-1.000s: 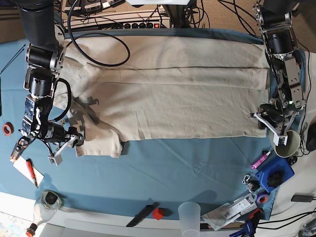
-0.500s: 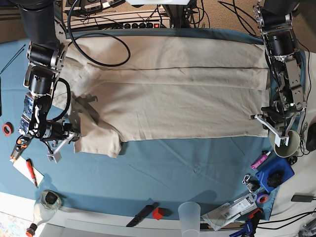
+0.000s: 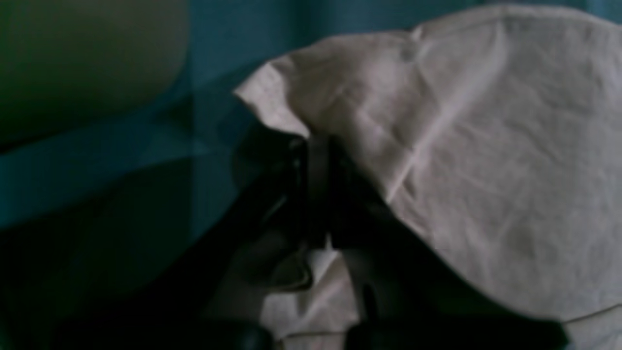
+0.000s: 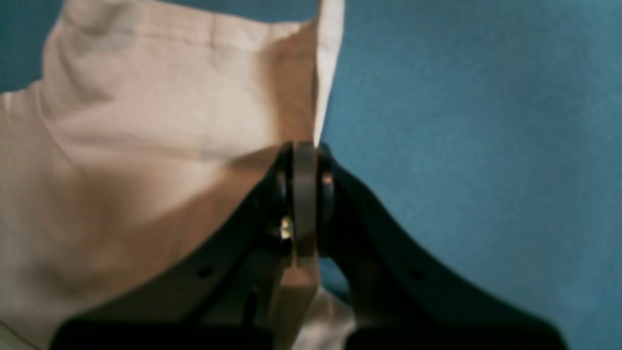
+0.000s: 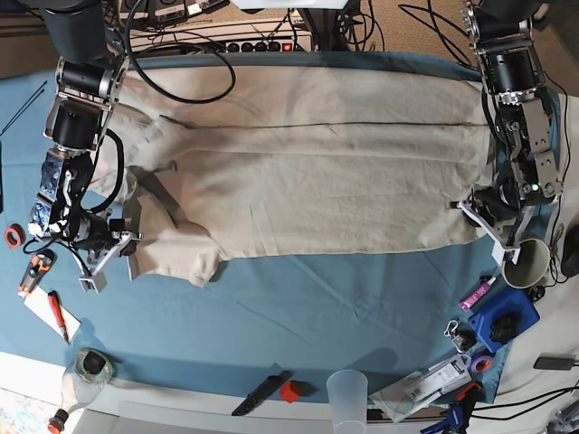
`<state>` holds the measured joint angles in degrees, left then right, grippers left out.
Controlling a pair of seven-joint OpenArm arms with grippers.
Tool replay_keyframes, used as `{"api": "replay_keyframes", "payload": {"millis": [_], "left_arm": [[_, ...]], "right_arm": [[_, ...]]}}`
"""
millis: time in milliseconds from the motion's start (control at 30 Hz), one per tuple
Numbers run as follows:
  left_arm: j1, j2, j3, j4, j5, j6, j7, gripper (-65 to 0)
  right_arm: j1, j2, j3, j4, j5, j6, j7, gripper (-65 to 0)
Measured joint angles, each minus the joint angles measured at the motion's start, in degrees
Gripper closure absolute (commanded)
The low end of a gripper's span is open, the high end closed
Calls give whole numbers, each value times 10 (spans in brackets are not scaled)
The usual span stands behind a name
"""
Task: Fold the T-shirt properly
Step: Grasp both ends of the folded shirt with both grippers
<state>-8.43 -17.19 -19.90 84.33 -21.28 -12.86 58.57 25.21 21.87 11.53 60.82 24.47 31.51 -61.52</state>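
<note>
The beige T-shirt (image 5: 308, 172) lies spread lengthwise across the blue-teal cloth. In the base view my right gripper (image 5: 119, 246) is at its left near corner, shut on the fabric's edge. The right wrist view shows the T-shirt (image 4: 146, 121) pinched between that gripper's (image 4: 305, 155) closed jaws, with the cloth lifted into a peak. My left gripper (image 5: 478, 220) is at the right near corner, shut on the hem. In the left wrist view the T-shirt (image 3: 486, 146) bulges up from the left gripper's (image 3: 316, 155) closed jaws.
A pale cup (image 5: 527, 262) stands just right of my left gripper. A purple marker (image 5: 477, 294) and a blue object (image 5: 502, 321) lie nearby. A clear cup (image 5: 347, 391), a red block (image 5: 289, 391) and a glass jar (image 5: 90, 366) line the front edge. A black cable (image 5: 181, 99) crosses the shirt's back left.
Both grippers went from open to shut on the shirt's near corners. Both have drawn slightly toward the table's back, and the left near corner of the cloth has shifted with the right one.
</note>
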Motion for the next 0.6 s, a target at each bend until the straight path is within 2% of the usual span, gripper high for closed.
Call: {"api": "replay_keyframes", "payload": {"millis": [133,367,500,600], "left_arm": [[0,-1,-4,35,-2,0,20,0],[1,-3,-4,59,-2,0,47,0],[2,-3,-4,62,-24,0,75,0],[9,-12,-4,76,-48,0,75,0]], "right_arm": [[0,0,0,35,28,0,-2,0],[-3,1,0,94,48,0,-46,0],[-24,8,0,136,56,0,-59,0],[-43,19,0,153,70,0,-68,0]]}}
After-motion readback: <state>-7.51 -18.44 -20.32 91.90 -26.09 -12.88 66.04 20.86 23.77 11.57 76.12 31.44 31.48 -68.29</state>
